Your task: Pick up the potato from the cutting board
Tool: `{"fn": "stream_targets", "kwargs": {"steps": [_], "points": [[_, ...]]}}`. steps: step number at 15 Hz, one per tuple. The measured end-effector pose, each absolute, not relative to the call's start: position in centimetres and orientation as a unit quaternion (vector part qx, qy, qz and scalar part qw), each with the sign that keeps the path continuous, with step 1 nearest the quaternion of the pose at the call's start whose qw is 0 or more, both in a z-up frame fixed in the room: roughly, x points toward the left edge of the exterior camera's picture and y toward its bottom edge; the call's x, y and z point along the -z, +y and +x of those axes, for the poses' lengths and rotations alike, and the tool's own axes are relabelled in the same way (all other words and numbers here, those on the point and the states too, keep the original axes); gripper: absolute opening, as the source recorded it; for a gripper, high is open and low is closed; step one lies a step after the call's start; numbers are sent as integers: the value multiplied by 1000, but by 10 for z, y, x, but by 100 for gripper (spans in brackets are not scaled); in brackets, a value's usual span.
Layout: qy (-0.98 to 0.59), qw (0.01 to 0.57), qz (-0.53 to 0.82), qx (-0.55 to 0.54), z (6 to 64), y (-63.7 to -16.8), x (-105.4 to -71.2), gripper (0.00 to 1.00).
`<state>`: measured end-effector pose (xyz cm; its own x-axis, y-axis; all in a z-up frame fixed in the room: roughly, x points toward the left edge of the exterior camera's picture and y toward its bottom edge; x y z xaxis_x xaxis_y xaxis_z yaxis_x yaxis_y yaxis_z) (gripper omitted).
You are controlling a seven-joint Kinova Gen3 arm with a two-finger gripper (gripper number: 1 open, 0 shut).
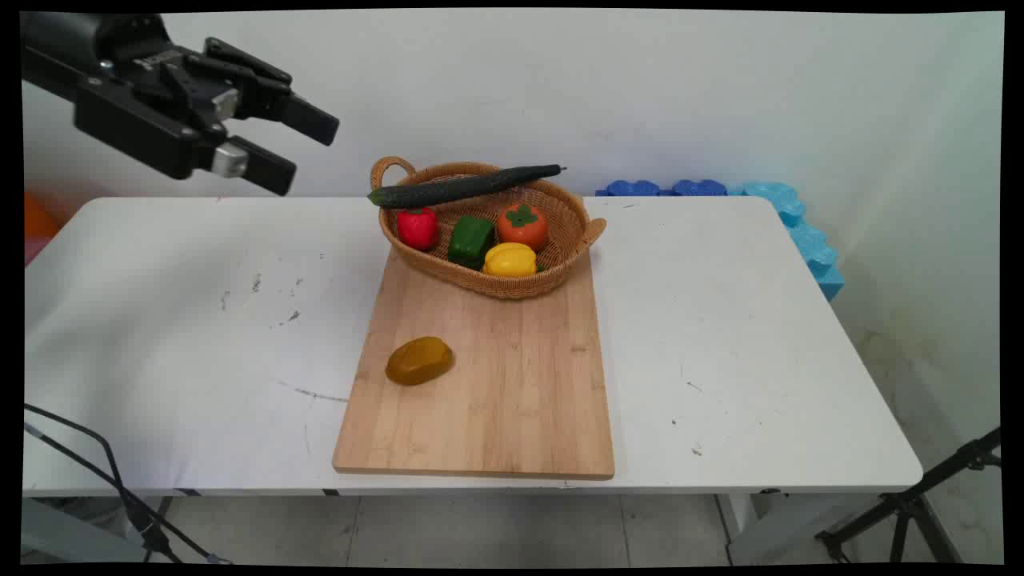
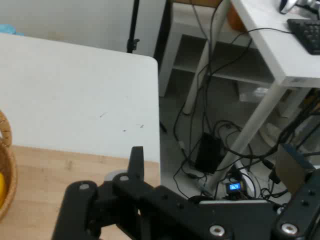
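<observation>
The gripper point(image 1: 292, 148) hangs high with fingers spread wide (holding nothing); the cucumber point(image 1: 464, 186) across the basket point(image 1: 560, 272) lies at its 4 o'clock.

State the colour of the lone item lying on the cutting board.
Brownish yellow: the potato-like piece, clearest in the main view.

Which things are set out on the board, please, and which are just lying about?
Set out: cutting board; brown potato; basket holding red pepper, green pepper, yellow pepper, persimmon; cucumber across its rim.
Lying about: blue foam blocks; tripod legs.
The gripper holds nothing.
</observation>
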<state>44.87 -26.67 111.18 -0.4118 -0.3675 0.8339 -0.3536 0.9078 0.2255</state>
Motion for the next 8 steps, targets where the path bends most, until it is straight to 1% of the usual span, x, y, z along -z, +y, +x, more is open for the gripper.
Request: {"fn": "stream_targets", "kwargs": {"steps": [5, 8], "points": [[-838, 486, 247, -23, 435, -281, -1100, 100], [-840, 464, 278, -41, 419, -292, -1080, 100]]}}
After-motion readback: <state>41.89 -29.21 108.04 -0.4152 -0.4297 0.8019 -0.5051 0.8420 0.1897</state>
